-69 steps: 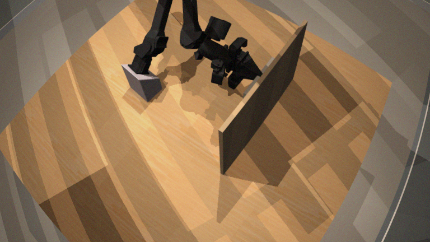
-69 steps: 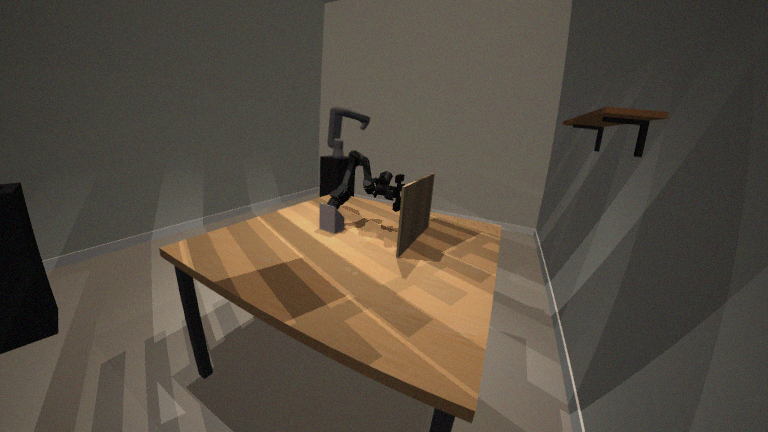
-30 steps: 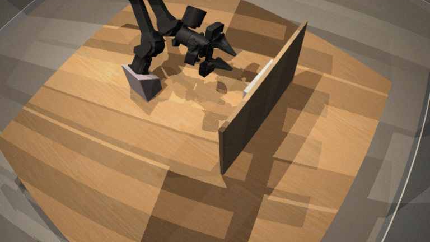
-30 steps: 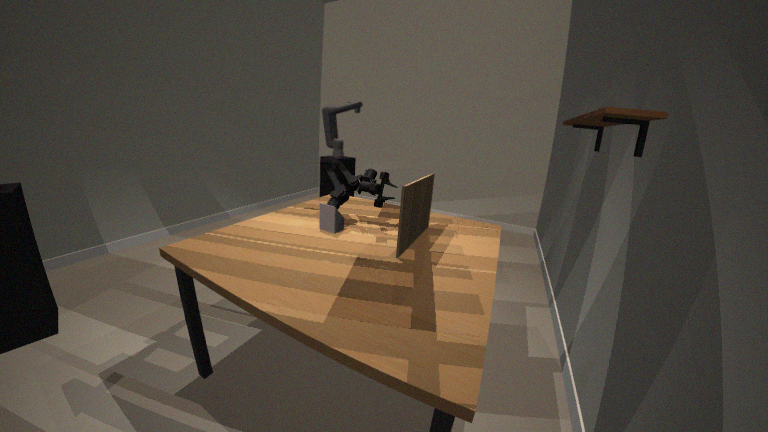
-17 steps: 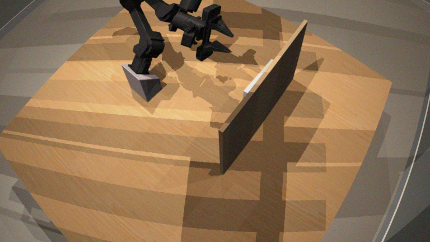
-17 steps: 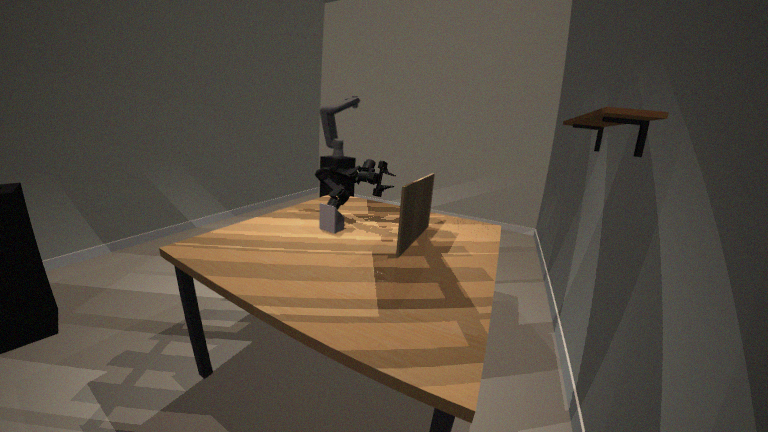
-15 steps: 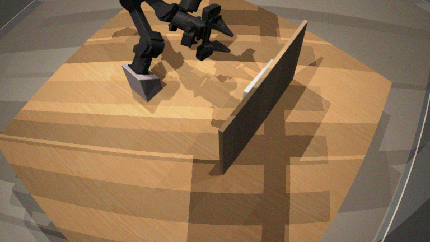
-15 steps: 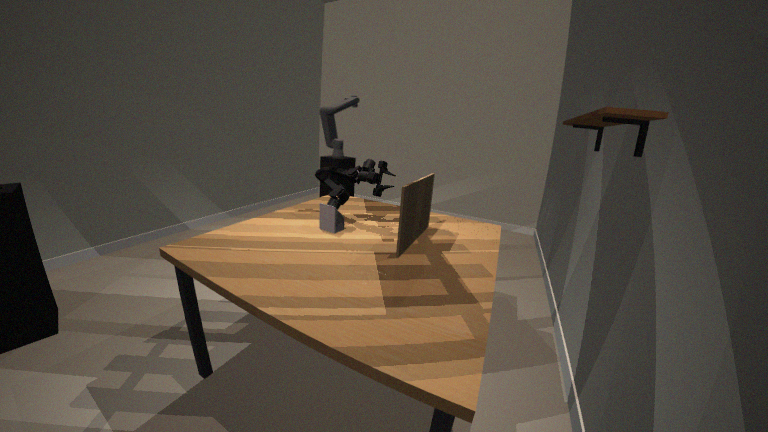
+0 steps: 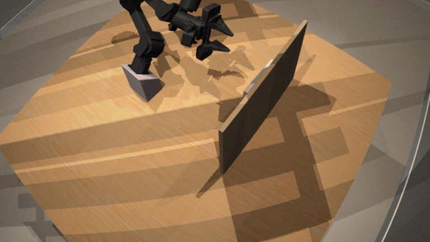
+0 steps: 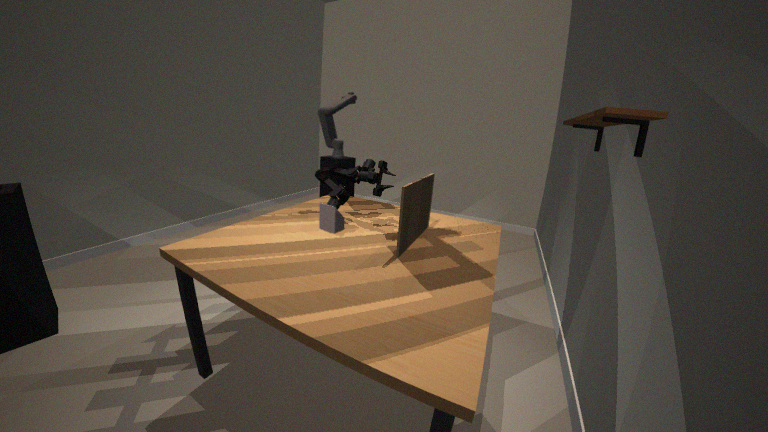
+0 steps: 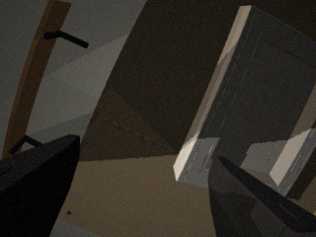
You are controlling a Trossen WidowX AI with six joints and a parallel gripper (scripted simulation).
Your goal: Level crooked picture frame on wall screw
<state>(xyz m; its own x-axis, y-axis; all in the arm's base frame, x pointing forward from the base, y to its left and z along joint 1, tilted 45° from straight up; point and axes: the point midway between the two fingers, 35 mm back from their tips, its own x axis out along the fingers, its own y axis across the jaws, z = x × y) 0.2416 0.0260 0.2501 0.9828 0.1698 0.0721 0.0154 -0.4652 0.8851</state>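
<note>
The picture frame [image 9: 266,67] [image 11: 197,165] is light grey with pale side faces. It hangs on the arm's side of the upright wall panel [image 9: 266,99] [image 10: 416,212] [image 11: 123,193]. In the top view only a thin upper strip of it shows, and in the exterior view the panel hides it. In the wrist view it is at the right, partly shadowed and cut off by the image edge. Its tilt cannot be judged surely. My gripper [image 9: 230,42] [image 10: 393,180] [image 11: 145,157] is open and empty, a gap away from frame and panel. The screw and notched strip are hidden.
The panel stands on the wooden table [image 9: 111,176] [image 10: 317,297]. The arm's grey wedge base [image 9: 144,85] [image 10: 330,219] is on the panel's frame side. A wooden shelf [image 10: 611,116] [image 11: 37,69] is on the room wall beyond the table. A second arm [image 10: 328,127] stands behind.
</note>
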